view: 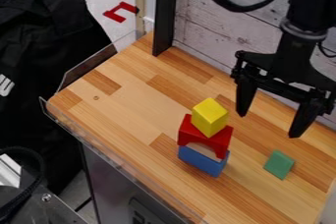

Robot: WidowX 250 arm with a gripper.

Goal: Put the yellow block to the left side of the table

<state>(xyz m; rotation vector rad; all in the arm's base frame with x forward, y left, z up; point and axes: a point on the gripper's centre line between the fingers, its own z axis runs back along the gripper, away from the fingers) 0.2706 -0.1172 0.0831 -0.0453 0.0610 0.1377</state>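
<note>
Yellow and standing on top of a small stack, the block [210, 116] is just to the left of the open hand [269, 126] in the view and a little nearer the camera. The hand hangs down with its two fingers spread wide apart and nothing between them. Under the yellow block sits a red arch [186, 131], its opening facing the camera side, and under the arch a blue block [201, 161], which rests on the wooden counter [125, 115]. The yellow block is turned so that one of its corners points toward the camera.

Below the hand in the view, to the right of the stack and apart from it, a green block [279, 164] lies on the wood. A clear edging [89, 66] runs along the counter's rim, well to the left of the hand; the stack and the green block are inside it.

Behind the hand is a wall of pale planks [210, 26], and a black post [164, 14] stands at the far edge of the counter, up and to the left of the hand. Farther left, beyond the edging, are black fabric [46, 31] and a red bracket-shaped piece [113, 16]. A black cable [242, 8] loops above and to the left of the hand.
</note>
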